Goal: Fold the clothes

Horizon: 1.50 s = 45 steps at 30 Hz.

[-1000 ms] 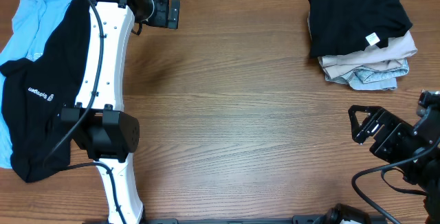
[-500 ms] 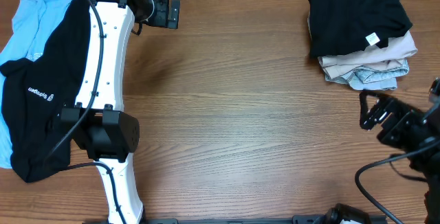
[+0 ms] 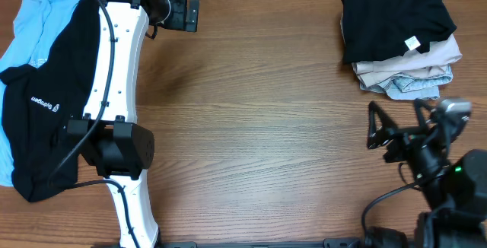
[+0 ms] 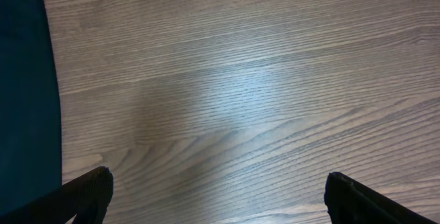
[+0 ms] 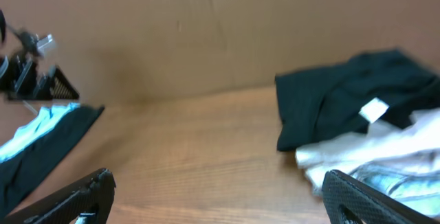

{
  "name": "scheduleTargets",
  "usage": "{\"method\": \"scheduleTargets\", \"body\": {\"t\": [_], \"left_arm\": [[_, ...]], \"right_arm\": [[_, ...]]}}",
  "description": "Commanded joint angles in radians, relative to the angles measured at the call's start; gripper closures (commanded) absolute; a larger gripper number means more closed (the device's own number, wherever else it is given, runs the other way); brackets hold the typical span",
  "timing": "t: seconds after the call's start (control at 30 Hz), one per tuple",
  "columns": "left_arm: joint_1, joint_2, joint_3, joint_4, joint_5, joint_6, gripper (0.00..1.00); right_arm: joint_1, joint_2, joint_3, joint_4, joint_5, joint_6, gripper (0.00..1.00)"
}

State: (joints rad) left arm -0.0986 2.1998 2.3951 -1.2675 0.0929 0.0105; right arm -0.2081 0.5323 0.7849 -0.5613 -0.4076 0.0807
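The clothes lie in two places. A folded black T-shirt [image 3: 392, 21] with a small white tag [image 3: 412, 43] tops a stack at the back right, also seen in the right wrist view [image 5: 337, 93]. At the far left, a black garment with white lettering [image 3: 38, 107] lies spread over a light-blue one [image 3: 30, 23]. My left gripper [image 3: 192, 14] hovers open over bare wood at the back, its fingertips wide apart [image 4: 216, 196], with dark cloth [image 4: 27, 93] at its left. My right gripper [image 3: 396, 119] stands open just in front of the stack, empty [image 5: 220, 196].
Beige and pale-blue folded garments [image 3: 411, 77] sit under the black T-shirt. The left arm's white links [image 3: 114, 73] run from the front edge across the spread garment. A brown wall [image 5: 206, 31] rises behind the wooden table [image 3: 266, 126].
My right gripper has swung up and left from the table's right edge, now pointing toward the back beside the folded stack. The left arm and the clothes have not moved.
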Motion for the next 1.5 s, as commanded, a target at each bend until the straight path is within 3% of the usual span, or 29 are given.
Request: {"method": "scheduleTargets", "body": {"t": [0.0, 0.37, 0.87, 1.03, 1.47], "left_arm": [[0.0, 0.003, 0.014, 0.0, 0.008, 0.012, 0.0], [0.0, 0.003, 0.014, 0.001, 0.008, 0.012, 0.0], [0.0, 0.003, 0.014, 0.0, 0.008, 0.012, 0.0], [0.0, 0.003, 0.014, 0.001, 0.008, 0.012, 0.0], [0.0, 0.003, 0.014, 0.0, 0.008, 0.012, 0.0]], "right_arm": [[0.024, -0.071, -0.11, 0.046, -0.005, -0.006, 0.0], [0.057, -0.278, -0.423, 0.374, -0.004, -0.007, 0.0], [0.148, -0.444, -0.696, 0.521, 0.118, -0.027, 0.0], [0.164, -0.5, -0.734, 0.531, 0.119, -0.116, 0.0], [0.165, -0.53, -0.777, 0.513, 0.093, -0.112, 0.0]]}}
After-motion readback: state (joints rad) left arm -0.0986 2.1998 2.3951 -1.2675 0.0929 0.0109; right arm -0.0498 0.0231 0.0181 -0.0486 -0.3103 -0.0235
